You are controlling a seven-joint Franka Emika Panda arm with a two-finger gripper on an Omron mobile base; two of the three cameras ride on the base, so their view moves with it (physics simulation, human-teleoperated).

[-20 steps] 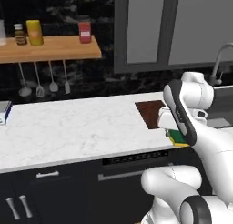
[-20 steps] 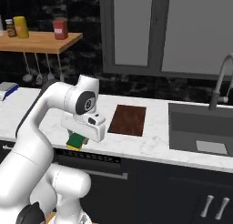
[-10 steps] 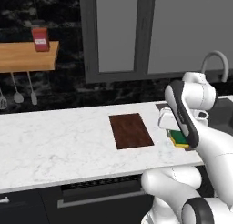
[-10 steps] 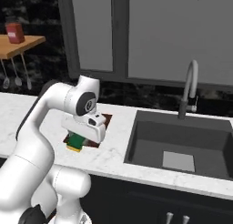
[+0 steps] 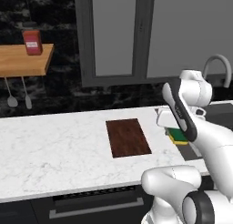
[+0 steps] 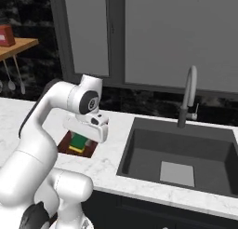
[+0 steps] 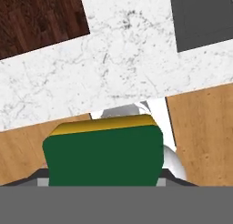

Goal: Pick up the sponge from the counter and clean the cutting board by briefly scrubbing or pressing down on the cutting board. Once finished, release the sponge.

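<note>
1. While my gripper [image 6: 80,140] hangs above the counter [image 5: 54,150], its jaws are clamped on the sponge [image 7: 104,155].
2. Sponge sits at three o'clock of the cutting board [image 5: 127,137], aloft.
3. Bare marble lies at nine o'clock; sink [image 6: 181,153] borders three o'clock.

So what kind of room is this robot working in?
A kitchen, rendered rather than real: a marble counter with a cutting board on it, a sink with a tall tap, and utensils hanging under a shelf.
</note>
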